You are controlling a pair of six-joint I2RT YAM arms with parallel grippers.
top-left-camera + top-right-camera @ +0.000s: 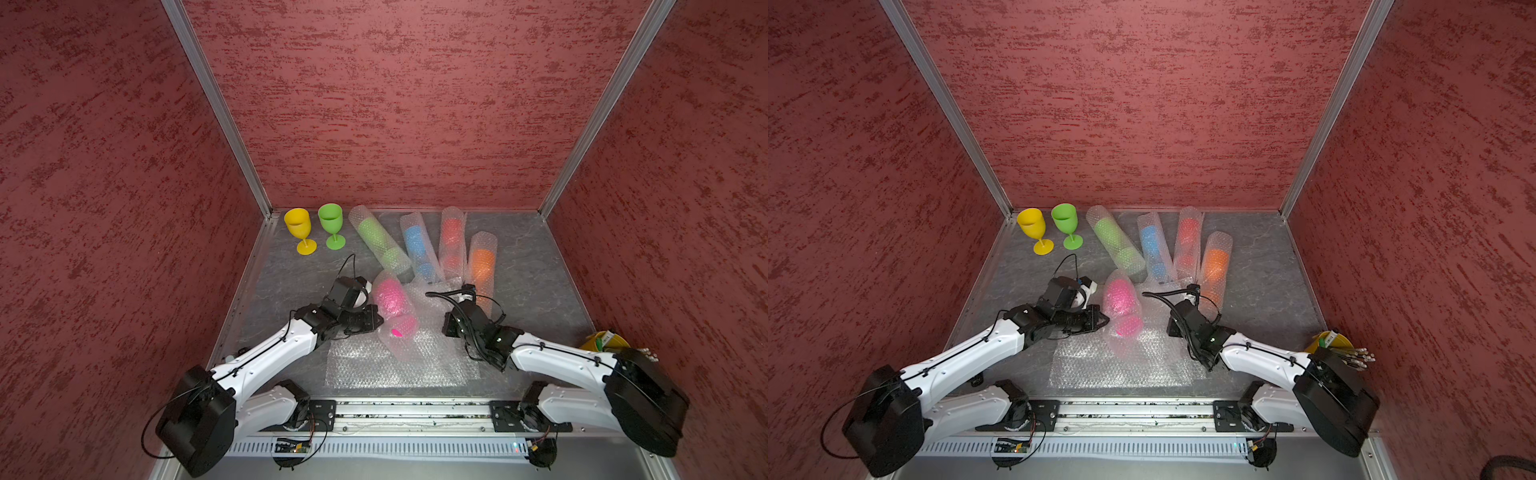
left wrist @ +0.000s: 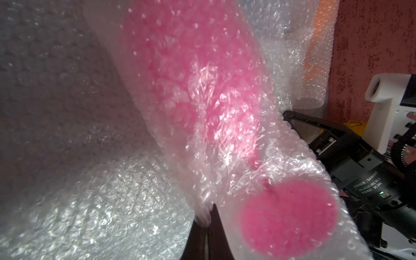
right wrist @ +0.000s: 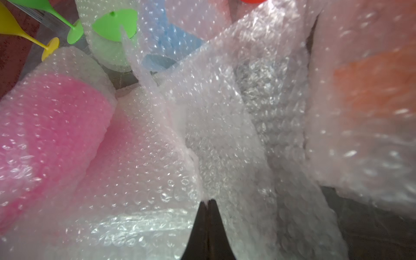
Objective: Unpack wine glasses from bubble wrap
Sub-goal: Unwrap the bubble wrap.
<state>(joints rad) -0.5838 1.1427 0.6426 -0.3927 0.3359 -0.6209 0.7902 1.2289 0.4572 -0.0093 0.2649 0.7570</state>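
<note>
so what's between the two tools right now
The pink glass, rolled in wrap, lies between the left tool and right tool, each pinching that wrap. Both top views show it.

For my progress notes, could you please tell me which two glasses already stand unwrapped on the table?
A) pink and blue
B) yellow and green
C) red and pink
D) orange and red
B: the yellow glass and the green glass stand upright and bare, while the rest lie rolled in bubble wrap.
</note>
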